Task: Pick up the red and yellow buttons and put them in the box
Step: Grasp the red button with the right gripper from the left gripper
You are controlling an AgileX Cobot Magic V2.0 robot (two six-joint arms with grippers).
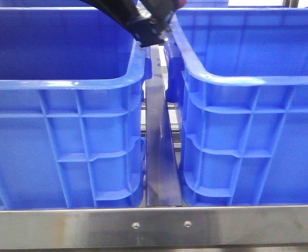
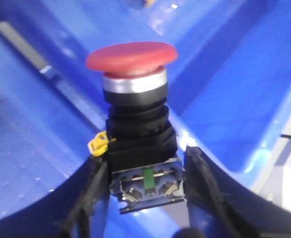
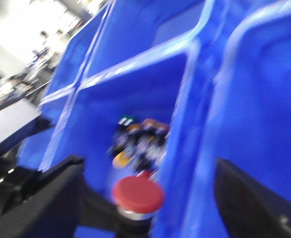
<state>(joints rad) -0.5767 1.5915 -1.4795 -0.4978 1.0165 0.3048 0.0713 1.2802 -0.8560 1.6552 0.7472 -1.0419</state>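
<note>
My left gripper (image 2: 146, 178) is shut on the black body of the red button (image 2: 130, 57), which stands upright with its round red cap up. In the front view this gripper (image 1: 150, 34) hangs over the gap between the rims of the left crate (image 1: 64, 84) and the right crate (image 1: 248, 79), two alike deep blue boxes. My right gripper (image 3: 145, 191) is open, jaws wide apart. The same red button (image 3: 138, 194) shows between them without touching. A yellow button (image 3: 120, 159) lies blurred in a heap on a crate floor.
A heap of several push buttons (image 3: 140, 136) lies in a corner of a blue crate. A steel divider (image 1: 159, 147) runs between the crates, and a steel rail (image 1: 154, 226) crosses the front. A small yellow tag (image 2: 98, 145) sticks out of the held button's body.
</note>
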